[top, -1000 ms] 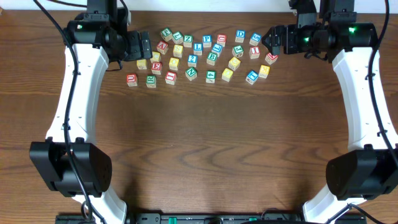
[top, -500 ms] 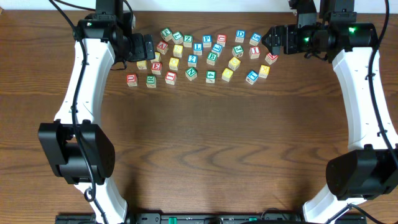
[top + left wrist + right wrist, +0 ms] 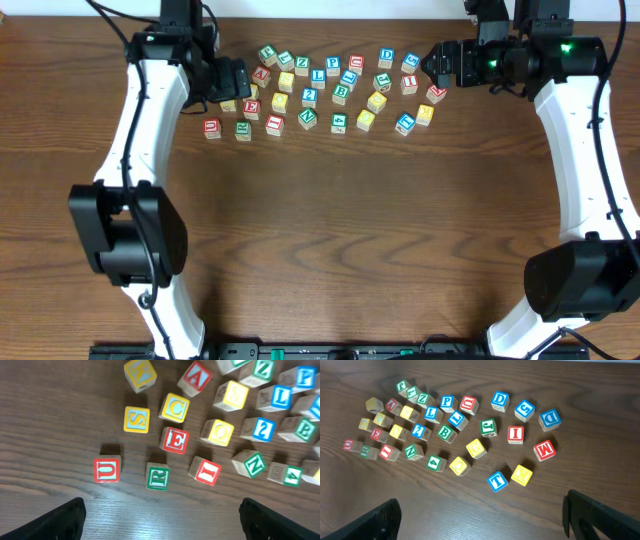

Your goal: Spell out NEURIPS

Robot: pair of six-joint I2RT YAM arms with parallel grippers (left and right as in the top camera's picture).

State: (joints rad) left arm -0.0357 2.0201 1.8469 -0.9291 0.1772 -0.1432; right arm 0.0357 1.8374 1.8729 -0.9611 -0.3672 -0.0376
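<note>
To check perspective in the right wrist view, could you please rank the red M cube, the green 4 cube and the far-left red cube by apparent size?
1. red M cube
2. green 4 cube
3. far-left red cube
Nearness to the camera likely explains this; true sizes may match.

Dark wood-grain table (image 3: 50,425), smooth, with soft sheen at lower centre of left wrist view. Pale wooden cubes (image 3: 158,476), matt faces, painted coloured letters. Glossy white plastic arm shells (image 3: 130,140); black plastic joint housings (image 3: 575,280), semi-matt.
</note>
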